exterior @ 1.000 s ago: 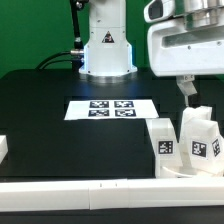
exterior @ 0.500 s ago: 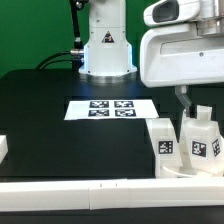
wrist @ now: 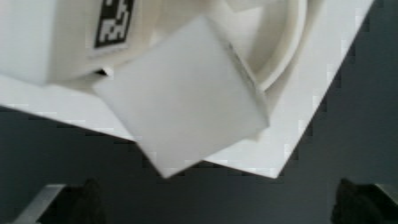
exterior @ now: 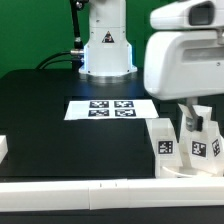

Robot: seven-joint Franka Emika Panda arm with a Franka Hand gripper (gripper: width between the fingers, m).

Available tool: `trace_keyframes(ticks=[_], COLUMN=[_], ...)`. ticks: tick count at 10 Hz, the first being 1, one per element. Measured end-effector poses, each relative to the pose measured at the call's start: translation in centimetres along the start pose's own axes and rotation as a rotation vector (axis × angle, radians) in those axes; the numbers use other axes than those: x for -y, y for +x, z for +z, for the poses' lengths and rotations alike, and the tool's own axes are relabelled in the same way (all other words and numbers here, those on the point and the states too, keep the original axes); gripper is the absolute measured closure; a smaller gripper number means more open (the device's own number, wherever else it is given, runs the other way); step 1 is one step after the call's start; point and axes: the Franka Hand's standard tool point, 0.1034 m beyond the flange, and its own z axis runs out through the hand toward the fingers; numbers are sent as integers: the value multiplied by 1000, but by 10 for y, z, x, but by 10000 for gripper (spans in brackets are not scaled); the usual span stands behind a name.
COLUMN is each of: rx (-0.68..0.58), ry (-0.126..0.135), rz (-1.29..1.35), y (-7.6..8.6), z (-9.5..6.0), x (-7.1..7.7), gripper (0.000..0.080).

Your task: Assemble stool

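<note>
We see our single arm from the exterior view: its white base [exterior: 106,45] stands at the back of the scene, and its bulky white wrist housing [exterior: 185,55] hangs low at the exterior view's right, filling much of that side. Our gripper [exterior: 193,118] points straight down beneath the housing, with a dark finger [exterior: 186,116] visible. In the wrist view, both dark fingertips [wrist: 71,203] show at the edges, set wide apart with open space between them.
</note>
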Motion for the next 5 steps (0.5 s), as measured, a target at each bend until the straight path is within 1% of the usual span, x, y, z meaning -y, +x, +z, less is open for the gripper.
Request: trace_keyframes(ticks=[3,4,5], rx=[22,64,78], ry=[-22,-11,-15], rz=[-162,-190,-191], y=[-4,-13,-16], z=[2,9,16], x=[-8,-8,-7], gripper=[151,151,151])
